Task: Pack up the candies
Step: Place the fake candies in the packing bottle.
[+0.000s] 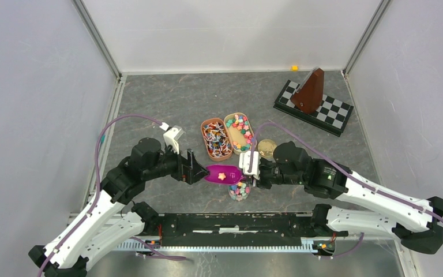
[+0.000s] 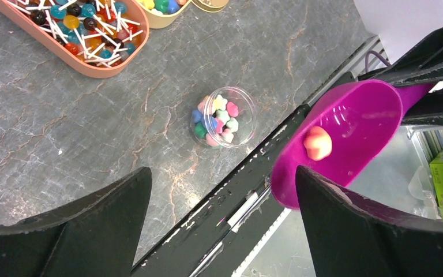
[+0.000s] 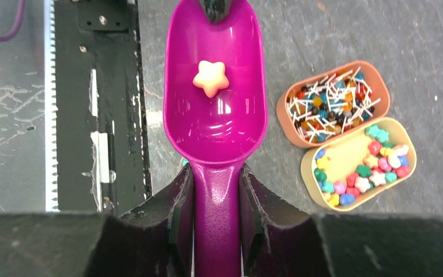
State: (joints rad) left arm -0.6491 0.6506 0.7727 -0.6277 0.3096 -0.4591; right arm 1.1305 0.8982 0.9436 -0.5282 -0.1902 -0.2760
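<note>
My right gripper (image 1: pixel 255 172) is shut on the handle of a magenta scoop (image 1: pixel 221 173) and holds it level above the table; the wrist view shows the fingers (image 3: pixel 179 202) clamped on the handle (image 3: pixel 217 213). One orange star candy (image 3: pixel 210 78) lies in the scoop bowl (image 3: pixel 216 121). A small clear cup (image 1: pixel 239 190) part-filled with coloured candies stands just below the scoop, also in the left wrist view (image 2: pixel 224 121). More star candies fill a tan oval tray (image 1: pixel 243 137). My left gripper (image 1: pixel 198 169) is wide open and empty at the scoop's tip (image 2: pixel 346 127).
An orange-brown oval tray (image 1: pixel 203 136) of unwrapped stick sweets sits beside the tan tray (image 3: pixel 346 154). A gold round lid (image 1: pixel 267 148) lies right of them. A brown metronome (image 1: pixel 311 91) stands on a chequered board (image 1: pixel 334 115) at the back right. The black base rail (image 1: pixel 236 222) runs along the near edge.
</note>
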